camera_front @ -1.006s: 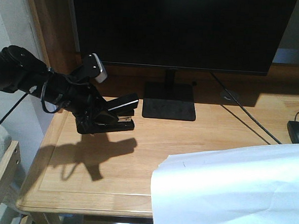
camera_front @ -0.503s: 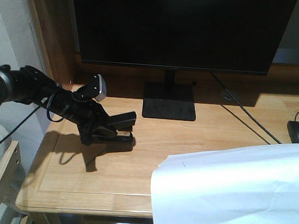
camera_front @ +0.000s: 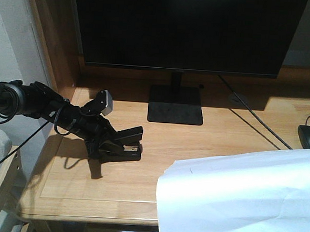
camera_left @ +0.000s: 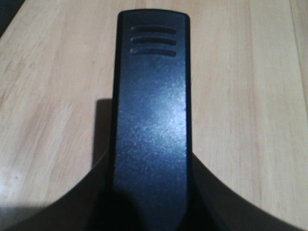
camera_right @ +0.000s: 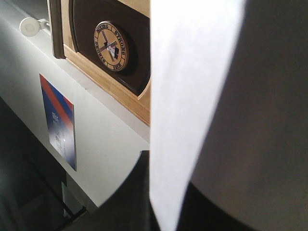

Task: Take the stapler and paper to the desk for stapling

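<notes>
Stapler [camera_front: 124, 144] sits low at the left of the bench [camera_front: 211, 145], its base on or barely off the wood. Expect it to be rigid, compact and fairly weighty, with a smooth top that could slip, so grip its sides near the rear. Your left end effector [camera_front: 105, 140] is clamped narrowly on it there. Light and floppy, the paper [camera_front: 239, 200] hangs over the bench's front right edge, apparently pinched in your right end effector [camera_right: 163, 207].

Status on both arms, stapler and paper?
Left gripper shut on stapler, down at desk. Right gripper shut on paper, held aloft. Monitor stand behind, apart.
</notes>
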{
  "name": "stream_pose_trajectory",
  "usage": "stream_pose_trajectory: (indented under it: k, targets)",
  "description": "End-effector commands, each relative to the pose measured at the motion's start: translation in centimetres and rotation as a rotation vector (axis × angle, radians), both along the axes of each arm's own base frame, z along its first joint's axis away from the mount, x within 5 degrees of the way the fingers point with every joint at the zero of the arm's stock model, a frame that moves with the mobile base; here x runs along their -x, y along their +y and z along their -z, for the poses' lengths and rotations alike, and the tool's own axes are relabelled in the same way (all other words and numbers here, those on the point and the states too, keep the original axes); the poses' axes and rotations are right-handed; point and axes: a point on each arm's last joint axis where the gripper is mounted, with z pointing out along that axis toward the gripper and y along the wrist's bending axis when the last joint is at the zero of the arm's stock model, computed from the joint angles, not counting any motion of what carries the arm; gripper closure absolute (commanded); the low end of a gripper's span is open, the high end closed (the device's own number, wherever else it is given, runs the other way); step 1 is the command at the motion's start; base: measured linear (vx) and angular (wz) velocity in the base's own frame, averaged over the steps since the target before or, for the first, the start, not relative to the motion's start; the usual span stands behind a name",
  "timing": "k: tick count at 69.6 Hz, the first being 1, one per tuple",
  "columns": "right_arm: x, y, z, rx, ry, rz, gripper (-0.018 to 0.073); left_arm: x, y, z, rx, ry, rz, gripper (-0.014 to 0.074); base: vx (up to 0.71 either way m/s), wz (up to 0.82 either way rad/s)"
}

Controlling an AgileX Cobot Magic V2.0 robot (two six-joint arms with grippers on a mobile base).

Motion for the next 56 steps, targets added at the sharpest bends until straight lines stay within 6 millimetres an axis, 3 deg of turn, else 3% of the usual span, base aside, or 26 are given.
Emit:
stream_pose_trajectory:
  k: [1,15,25,42,56]
  targets:
    - [0.3,0.1,-1.3,-0.01,-0.069,-0.014,0.0561,-0.5,-0.6,-3.7,0.084,-0.063,-0.016,0.0446,0.0,0.0]
    - [0.3,0.1,-1.3,-0.01,-0.069,-0.014,0.0561,-0.4,-0.6,-3.7,0.087,-0.051,-0.017,0.0236,0.0,0.0]
    - [0.3,0.1,-1.3,-0.01,-0.069,-0.014,0.0561,-0.2,-0.7,-4.5,0.1,-0.038,-0.019,0.0165,0.0,0.0]
    - [0.3,0.0,-1.3,-0.01,-0.068,-0.014,0.0561,0.1,-0.5,-8.2,0.112,-0.121,-0.018,0.0186,0.0,0.0]
    - [0.3,0.0,-1.3,-0.01,-0.068,-0.014,0.0561,0.4,-0.5,-9.6,0.121,-0.114,-0.041,0.0354,0.0,0.0]
